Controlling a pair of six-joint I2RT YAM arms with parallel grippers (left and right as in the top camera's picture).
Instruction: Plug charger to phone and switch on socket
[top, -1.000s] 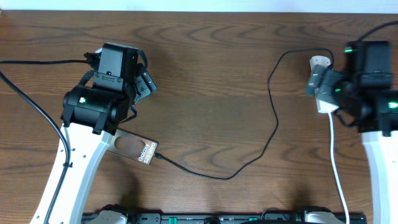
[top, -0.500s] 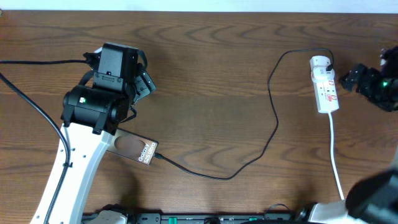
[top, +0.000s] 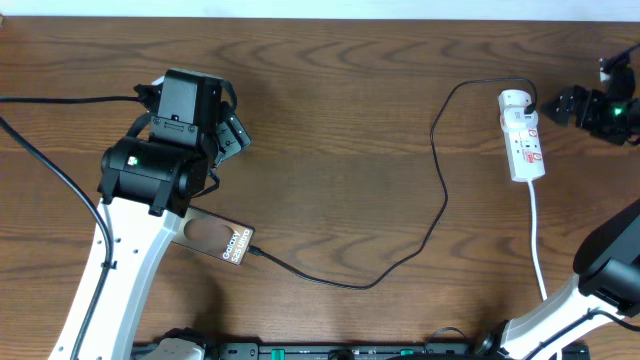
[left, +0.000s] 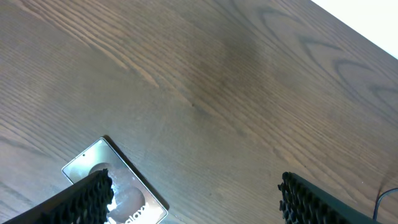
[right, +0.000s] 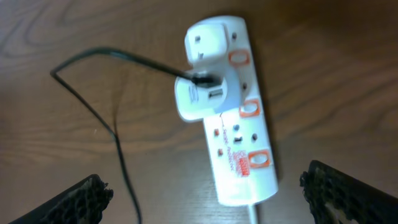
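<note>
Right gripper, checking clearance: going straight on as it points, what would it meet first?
Likely the socket: it lies dead ahead between the open fingers of the right gripper, and the white adapter standing on it probably comes first. Depth is unclear.

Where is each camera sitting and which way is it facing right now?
Overhead: above the table, facing straight down; left arm and right arm show, phone left, socket right.
Left wrist: faces down past the open left gripper at the phone.
Right wrist: faces down past the open right gripper at socket and charger.
Shared: phone in overhead and left wrist; socket in overhead and right wrist.
</note>
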